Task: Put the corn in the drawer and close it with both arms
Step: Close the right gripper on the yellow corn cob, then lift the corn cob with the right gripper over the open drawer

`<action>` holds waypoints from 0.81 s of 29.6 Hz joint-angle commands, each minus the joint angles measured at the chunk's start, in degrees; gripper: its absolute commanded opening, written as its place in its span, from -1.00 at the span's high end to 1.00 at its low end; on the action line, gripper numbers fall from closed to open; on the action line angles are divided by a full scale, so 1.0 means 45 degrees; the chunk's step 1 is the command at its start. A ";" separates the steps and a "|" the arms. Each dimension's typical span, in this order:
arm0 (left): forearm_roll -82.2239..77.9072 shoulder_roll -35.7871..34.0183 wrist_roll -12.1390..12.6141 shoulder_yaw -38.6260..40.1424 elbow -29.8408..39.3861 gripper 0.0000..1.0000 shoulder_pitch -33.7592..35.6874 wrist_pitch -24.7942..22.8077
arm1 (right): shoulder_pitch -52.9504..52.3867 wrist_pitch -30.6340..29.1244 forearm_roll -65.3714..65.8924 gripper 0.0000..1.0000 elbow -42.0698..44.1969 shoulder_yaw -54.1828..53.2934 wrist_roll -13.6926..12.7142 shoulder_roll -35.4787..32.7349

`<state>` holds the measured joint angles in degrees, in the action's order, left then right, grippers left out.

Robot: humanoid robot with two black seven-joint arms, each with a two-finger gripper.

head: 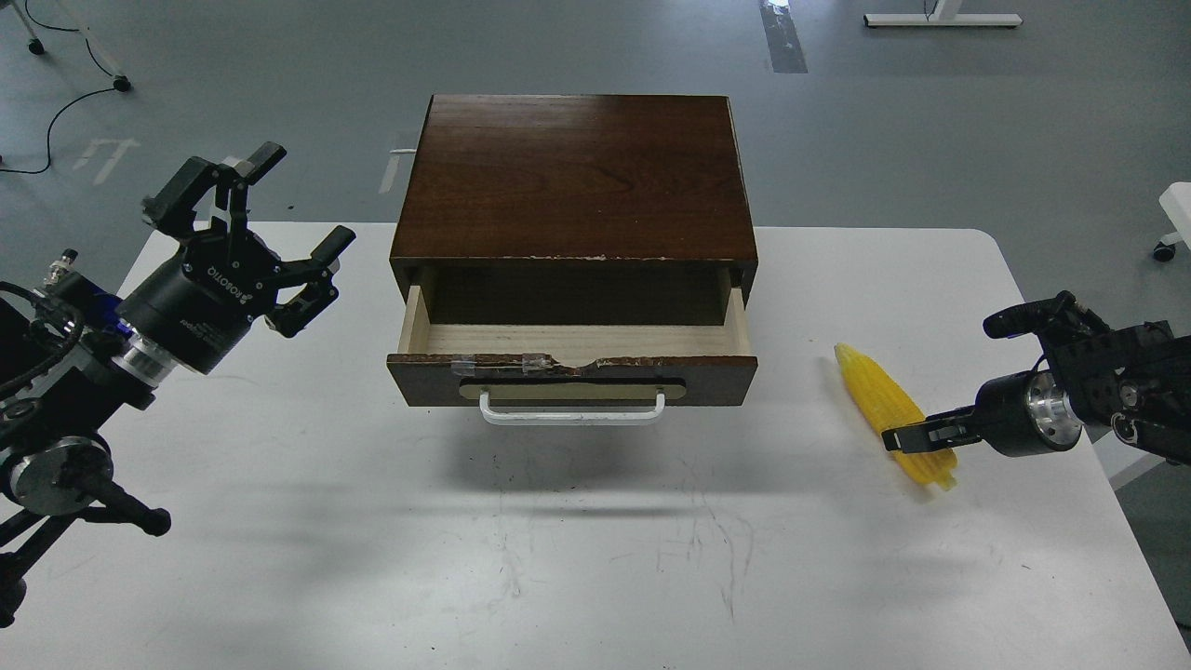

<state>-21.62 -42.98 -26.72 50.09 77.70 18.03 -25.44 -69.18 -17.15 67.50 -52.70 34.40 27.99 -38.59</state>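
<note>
Corn (890,411) lies near the table's (595,577) right edge; right gripper (901,437) maybe grasps it; left gripper (279,214) gapes.

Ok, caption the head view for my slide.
Drawer open, right tool at the corn, left tool open.

a scuffed white table (595,558) stands on grey floor (930,121) with cables (56,112).

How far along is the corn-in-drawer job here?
Done: the drawer already stands open, its pale inside empty as far as visible. In hand: the right tool is at the corn, which lies on the table right of the drawer; a firm grip can't be confirmed. The left tool is open, held left of the cabinet. Left: lifting the corn in and closing the drawer.
</note>
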 commanded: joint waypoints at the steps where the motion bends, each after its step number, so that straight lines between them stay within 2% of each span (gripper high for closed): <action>1: 0.0000 -0.0019 0.0000 0.0001 -0.0001 -1.00 0.0016 -0.0049 | -0.1226 0.0080 -0.0157 0.66 -0.0242 -0.0143 0.0002 -0.0272; 6: 0.0000 -0.0059 0.0000 0.0001 -0.0001 -1.00 0.0035 -0.0166 | -0.4228 0.0041 -0.1441 0.64 -0.1587 -0.0261 0.0002 -0.0838; 14: 0.0000 -0.0098 0.0019 0.0001 0.0019 -1.00 0.0035 -0.0185 | -0.8413 -0.0076 -0.2871 0.63 -0.4322 0.0051 0.0002 -0.0605; 19: 0.0000 -0.0117 0.0019 0.0020 0.0038 -1.00 0.0035 -0.0166 | -1.0600 -0.0077 -0.2833 0.62 -0.5729 0.1182 0.0002 0.0856; 24: -0.0077 -0.0136 0.0019 0.0020 0.0077 -1.00 0.0035 -0.0166 | -1.1092 0.0099 -0.2133 0.58 -0.5849 0.1808 0.0002 0.2633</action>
<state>-21.62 -43.55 -26.63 50.19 77.97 18.21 -26.24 -117.79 -17.23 55.45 -78.85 40.78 28.01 -31.89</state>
